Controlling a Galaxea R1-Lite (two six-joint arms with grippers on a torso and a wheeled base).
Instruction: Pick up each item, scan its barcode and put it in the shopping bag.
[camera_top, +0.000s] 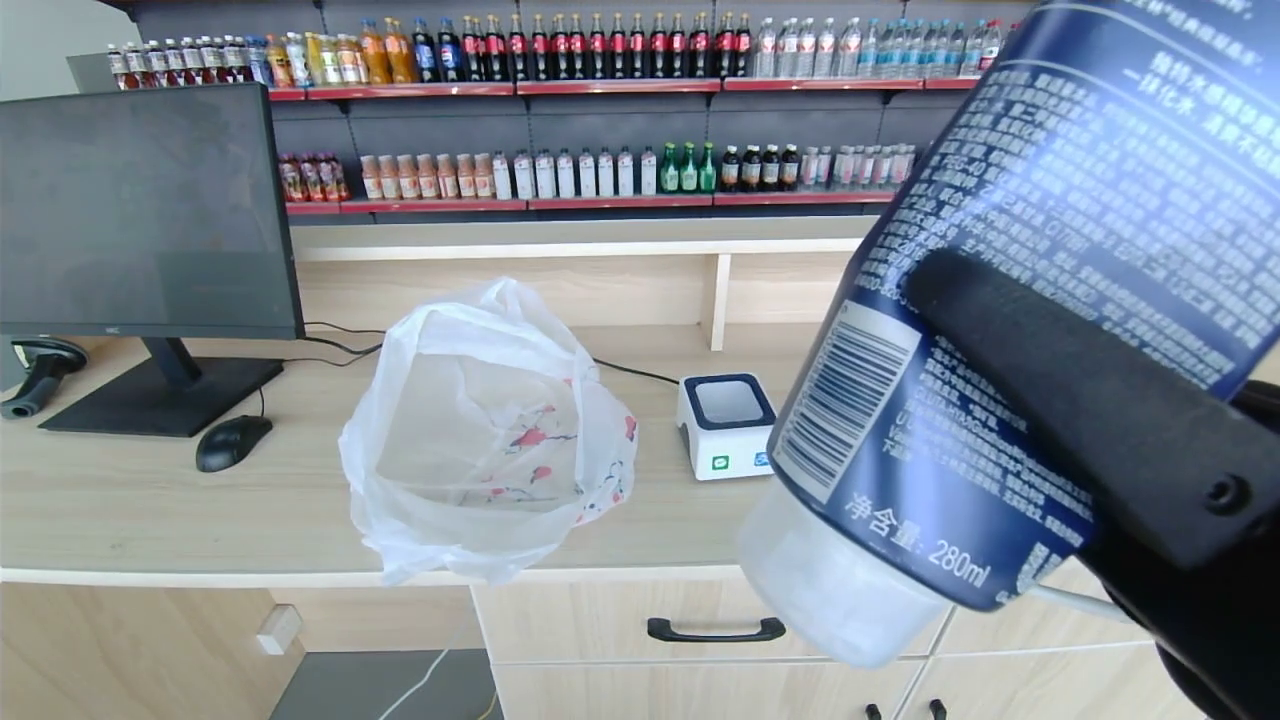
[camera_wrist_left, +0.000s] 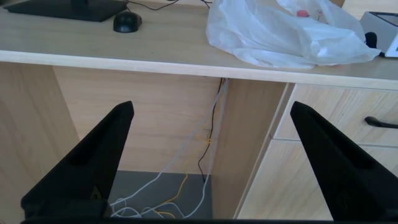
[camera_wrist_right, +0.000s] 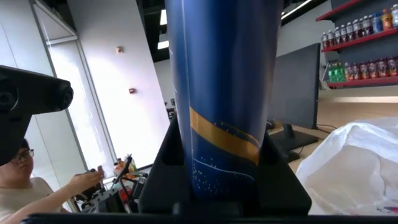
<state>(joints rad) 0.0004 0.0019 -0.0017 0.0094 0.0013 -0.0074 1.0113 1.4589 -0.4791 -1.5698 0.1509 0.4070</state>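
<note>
The right gripper (camera_wrist_right: 217, 177) clamps a dark blue bottle (camera_top: 1050, 180), held aloft and tilted, frosted cap downward. A translucent white plastic shopping bag (camera_top: 480, 430) sits at the front edge of the light wooden surface (camera_top: 150, 510), beside a white box scanner (camera_top: 727, 425). The left gripper (camera_wrist_left: 211, 115) hangs open in front of that edge.

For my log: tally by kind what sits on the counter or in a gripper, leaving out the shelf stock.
Monitor: 1
Mouse: 1
Shopping bag: 1
White desktop scanner: 1
Black handheld scanner: 1
Blue can, in the right gripper: 1
Total: 6
</note>
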